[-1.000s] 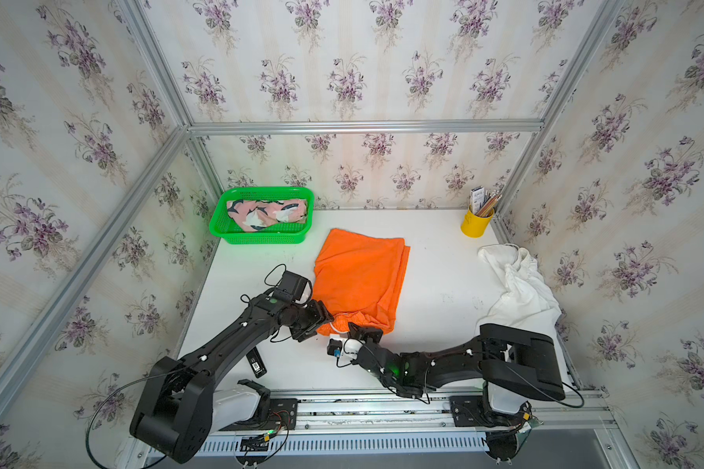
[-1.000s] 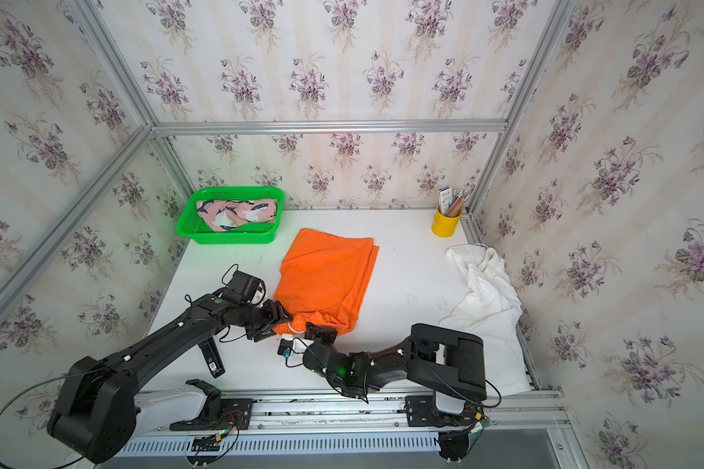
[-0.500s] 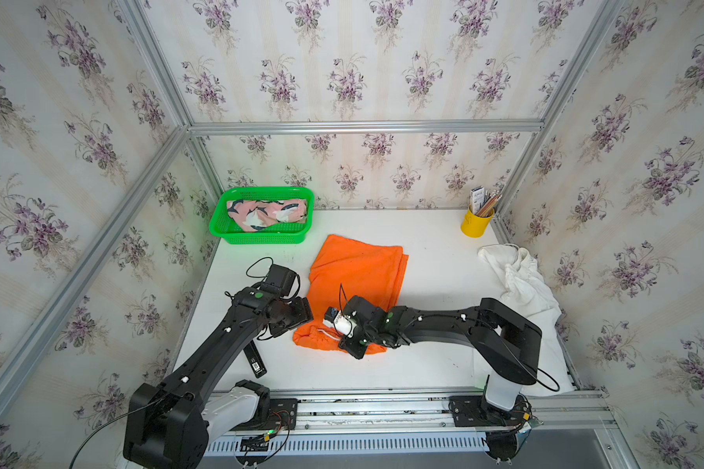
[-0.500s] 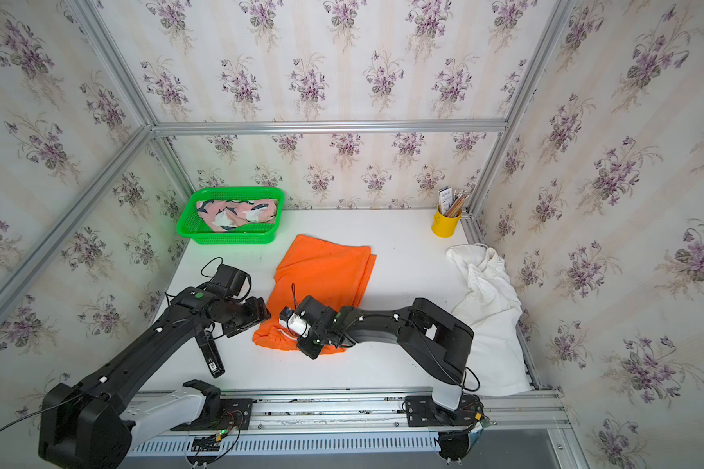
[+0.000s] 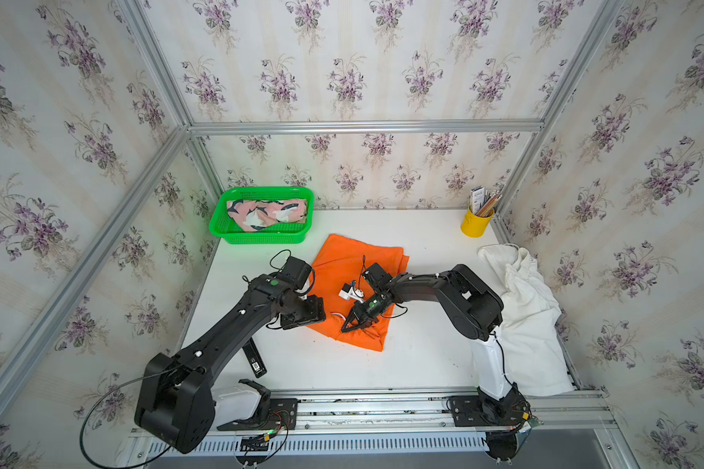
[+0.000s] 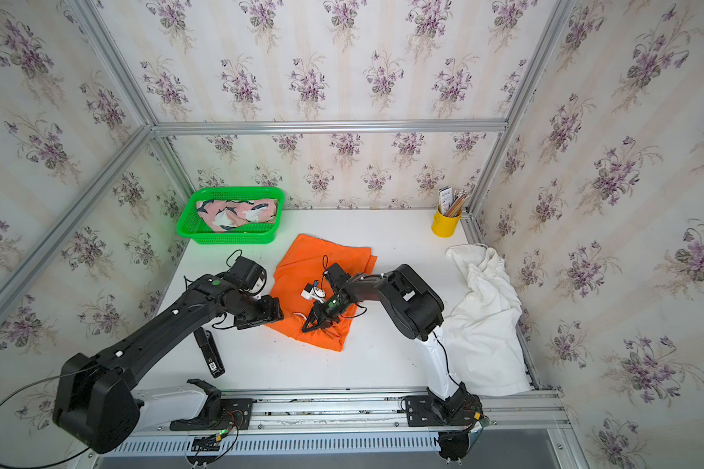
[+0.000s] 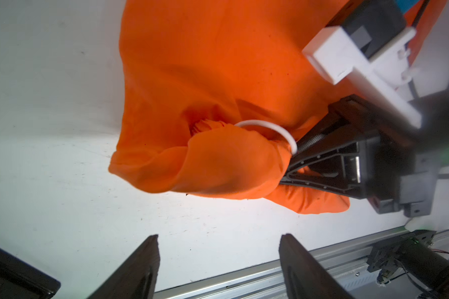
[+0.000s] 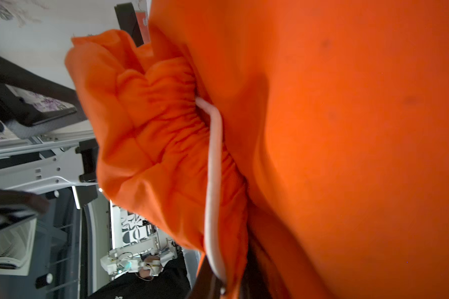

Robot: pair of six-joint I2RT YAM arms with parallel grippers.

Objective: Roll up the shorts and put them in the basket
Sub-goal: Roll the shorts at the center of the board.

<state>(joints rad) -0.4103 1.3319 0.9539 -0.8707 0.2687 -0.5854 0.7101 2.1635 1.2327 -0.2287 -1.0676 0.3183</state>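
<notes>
Right arm's brought its gripper down since a second ago: it was stretched out above the front of the table, and now its elbow is folded back on the right with the wrist over the orange shorts point(image 5: 354, 268). Those lie mid-surface, far end flat, near end bunched into a lump. Right gripper point(image 5: 347, 327) points down into that lump, fingers nipped together on a fold of orange cloth, right by the white drawstring point(image 7: 270, 126) looping out of the gathered waistband. Left gripper point(image 7: 218, 238) hovers at the lump's left side, just short of the cloth. Its fingers point(image 7: 145, 259) are spread wide with only bare surface point(image 5: 423, 345) between them. Pink printed shorts point(image 5: 267, 213) are in the green basket point(image 5: 261, 240) at the back left corner. White shorts point(image 5: 525, 308) are crumpled along the right edge, with the yellow cup point(image 5: 475, 225) of pencils in the back corner beyond them
</notes>
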